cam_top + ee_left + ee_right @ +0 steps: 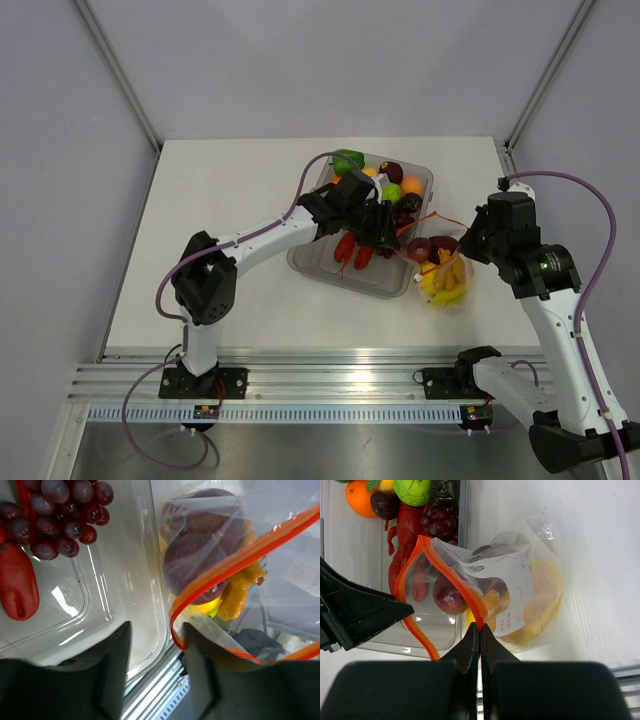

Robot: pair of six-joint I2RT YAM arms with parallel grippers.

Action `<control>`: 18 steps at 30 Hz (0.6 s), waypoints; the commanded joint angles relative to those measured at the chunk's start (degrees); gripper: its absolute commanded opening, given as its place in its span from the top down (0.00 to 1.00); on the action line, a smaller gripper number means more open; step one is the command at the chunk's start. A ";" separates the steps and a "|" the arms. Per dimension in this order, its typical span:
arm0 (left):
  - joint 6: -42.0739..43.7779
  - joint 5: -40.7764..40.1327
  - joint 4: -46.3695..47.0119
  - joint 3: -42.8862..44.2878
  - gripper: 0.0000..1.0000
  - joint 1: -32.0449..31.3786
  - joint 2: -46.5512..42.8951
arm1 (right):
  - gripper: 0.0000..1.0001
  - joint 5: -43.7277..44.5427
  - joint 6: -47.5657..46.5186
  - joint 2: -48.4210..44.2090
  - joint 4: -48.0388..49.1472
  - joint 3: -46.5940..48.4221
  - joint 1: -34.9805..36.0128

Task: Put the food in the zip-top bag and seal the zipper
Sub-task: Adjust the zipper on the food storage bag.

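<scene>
now right gripper (480, 630) tight on zipper (423, 542)

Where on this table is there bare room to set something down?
The table is bare across its whole left half, left of the clear tray and beyond the left arm. A second bare strip runs between the tray and the near edge. It is crowded where the tray meets the zip-top bag; both arms converge there.

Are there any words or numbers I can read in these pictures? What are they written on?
White label on the zip-top bag: it has faint handwriting and a small dark oval mark, all too blurred to read.
Everything else: no words, brands, numbers or signs can be made out.
</scene>
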 commanded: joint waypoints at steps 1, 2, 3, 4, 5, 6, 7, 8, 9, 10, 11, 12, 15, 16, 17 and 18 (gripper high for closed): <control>-0.43 -0.74 2.40 2.94 0.60 -0.27 0.22 | 1.00 -0.46 1.05 -1.03 2.32 0.05 0.21; -0.34 -0.13 2.58 3.47 0.70 -0.53 0.40 | 1.00 -0.37 1.05 -1.03 2.32 -0.04 0.21; -0.08 0.49 2.58 5.13 0.93 -0.71 0.66 | 1.00 -0.20 0.96 -1.03 2.32 0.14 0.30; 0.27 1.10 2.23 6.27 1.00 -0.88 0.84 | 1.00 0.15 0.96 -1.03 2.14 0.23 0.30; 1.32 2.76 2.06 7.50 1.00 -1.32 0.93 | 1.00 1.37 0.61 -0.94 1.97 0.57 0.30; 1.94 3.74 2.23 8.91 1.00 -1.58 0.93 | 1.00 2.17 0.52 -0.77 1.27 0.75 0.30; 2.99 4.96 2.84 11.18 1.00 -2.28 0.84 | 1.00 3.13 0.00 -0.68 0.74 1.10 0.30; 3.35 8.37 3.45 12.60 1.00 -2.72 0.75 | 1.00 5.23 -0.18 -0.50 0.21 1.89 0.30; 3.61 10.49 4.16 13.74 1.00 -2.99 0.75 | 1.00 6.30 -0.44 -0.50 -0.92 2.33 0.30; 3.62 12.17 4.42 16.71 1.00 -3.43 0.84 | 1.00 7.35 -0.88 -0.50 -1.46 2.86 0.30; 3.88 14.79 4.17 18.14 1.00 -4.39 1.27 | 1.00 9.36 -1.14 -0.50 -2.07 3.99 0.38; 4.14 15.52 3.73 19.45 1.00 -4.92 1.37 | 1.00 10.17 -1.15 -0.85 -3.21 4.62 0.38; 4.23 17.63 3.72 22.45 1.00 -6.59 1.45 | 1.00 12.37 -1.06 -1.99 -4.62 6.29 0.38; 4.14 17.55 4.33 22.54 1.00 -6.94 1.45 | 1.00 12.55 -0.71 -2.34 -4.89 6.12 0.30; 3.97 17.02 4.86 21.85 1.00 -6.95 1.54 | 1.00 12.98 -0.36 -2.70 -5.32 5.33 0.38; 3.71 17.02 5.48 21.32 1.00 -6.95 2.41 | 1.00 12.99 -0.10 -2.87 -5.42 4.45 0.30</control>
